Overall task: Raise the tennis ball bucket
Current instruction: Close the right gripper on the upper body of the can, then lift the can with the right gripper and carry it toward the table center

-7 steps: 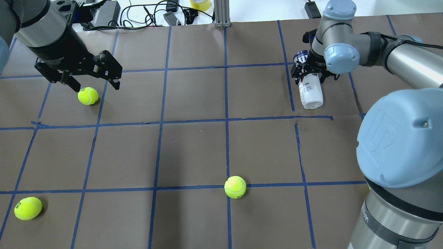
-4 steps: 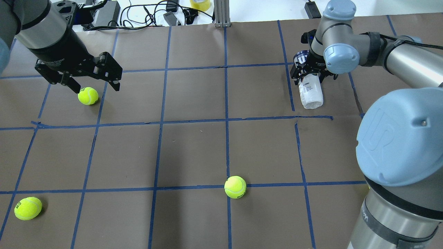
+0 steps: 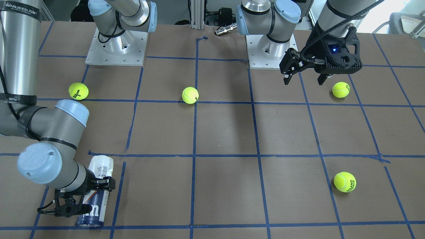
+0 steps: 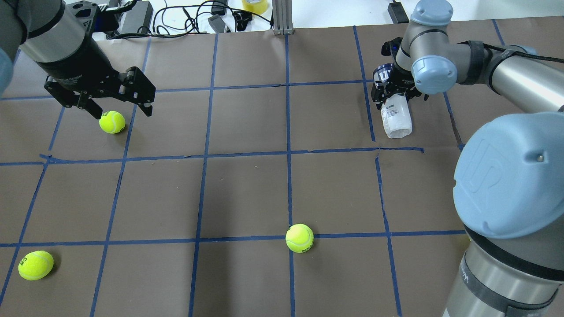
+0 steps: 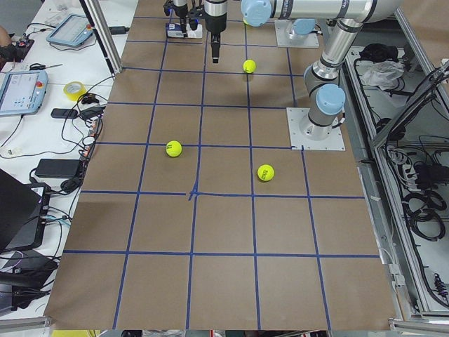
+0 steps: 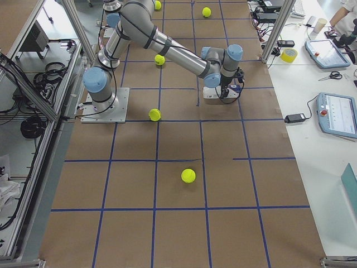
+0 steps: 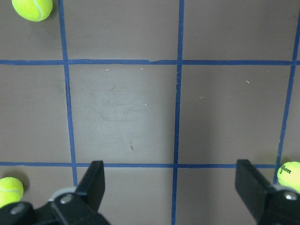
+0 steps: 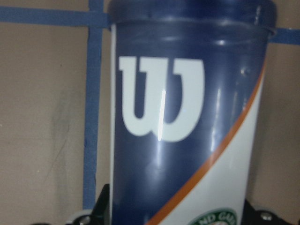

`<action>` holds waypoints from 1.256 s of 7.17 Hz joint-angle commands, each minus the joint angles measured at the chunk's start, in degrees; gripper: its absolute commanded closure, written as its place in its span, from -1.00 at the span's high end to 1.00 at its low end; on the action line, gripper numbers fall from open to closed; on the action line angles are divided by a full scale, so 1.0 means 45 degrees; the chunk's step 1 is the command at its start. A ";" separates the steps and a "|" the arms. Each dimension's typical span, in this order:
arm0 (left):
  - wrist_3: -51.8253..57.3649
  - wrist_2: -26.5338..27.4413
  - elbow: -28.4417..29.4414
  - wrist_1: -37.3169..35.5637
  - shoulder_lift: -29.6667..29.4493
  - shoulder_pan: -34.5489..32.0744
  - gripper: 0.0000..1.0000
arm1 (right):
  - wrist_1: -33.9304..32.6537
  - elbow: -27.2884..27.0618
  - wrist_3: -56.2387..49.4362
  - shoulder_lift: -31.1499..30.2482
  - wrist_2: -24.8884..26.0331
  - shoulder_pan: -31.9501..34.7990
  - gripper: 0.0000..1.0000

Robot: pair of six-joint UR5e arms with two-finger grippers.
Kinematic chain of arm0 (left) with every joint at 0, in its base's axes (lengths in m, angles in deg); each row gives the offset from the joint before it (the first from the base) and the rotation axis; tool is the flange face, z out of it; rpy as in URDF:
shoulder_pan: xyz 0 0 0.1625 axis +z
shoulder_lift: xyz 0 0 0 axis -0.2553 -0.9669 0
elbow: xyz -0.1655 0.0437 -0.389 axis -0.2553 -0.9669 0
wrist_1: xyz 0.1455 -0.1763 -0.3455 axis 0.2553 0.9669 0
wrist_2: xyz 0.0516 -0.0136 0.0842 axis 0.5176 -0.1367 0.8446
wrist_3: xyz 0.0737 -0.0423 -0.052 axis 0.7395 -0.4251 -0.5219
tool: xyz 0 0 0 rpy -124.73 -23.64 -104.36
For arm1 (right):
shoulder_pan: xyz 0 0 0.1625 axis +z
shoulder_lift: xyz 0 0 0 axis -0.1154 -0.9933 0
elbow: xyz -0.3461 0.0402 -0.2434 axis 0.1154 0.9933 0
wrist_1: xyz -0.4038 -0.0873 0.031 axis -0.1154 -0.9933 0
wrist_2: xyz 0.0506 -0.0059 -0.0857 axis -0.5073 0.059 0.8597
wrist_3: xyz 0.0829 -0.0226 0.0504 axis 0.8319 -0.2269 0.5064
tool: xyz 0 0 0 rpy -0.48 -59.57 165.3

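Slippage is the main risk: the tennis ball bucket (image 4: 397, 121) lies on its side on the table (image 4: 246, 193), and its smooth round wall could slide or tip out of a light grip. The right gripper (image 3: 88, 196) straddles the bucket near mid-length, its fingers (image 3: 105, 181) narrowed and apparently pressing both sides. Well apart from the bucket, the left gripper (image 3: 302, 81) hangs wide open and holds nothing.
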 commanded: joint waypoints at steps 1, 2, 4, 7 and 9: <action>-0.0015 0.0007 -0.0004 -0.0011 0.0016 0.0003 1.00 | -0.0010 0.0073 -0.0080 -0.0191 -0.0703 0.0096 0.49; 0.0005 0.0007 0.0016 -0.0011 0.0016 0.0061 1.00 | 0.0009 0.0093 -0.0391 -0.0270 -0.0727 0.0232 0.49; -0.0015 0.0085 0.0074 0.0067 0.0036 0.0178 1.00 | 0.0009 0.0074 -0.1056 -0.0989 -0.0611 0.1631 0.49; -0.0015 0.0027 0.0191 0.0028 -0.0023 0.0237 1.00 | -0.0049 0.0093 -0.3023 -0.1110 -0.0687 0.4271 0.49; 0.0198 -0.0148 0.0270 0.0086 -0.0023 0.0934 1.00 | -0.0689 0.0054 -0.4680 -0.1227 -0.0436 0.5597 0.49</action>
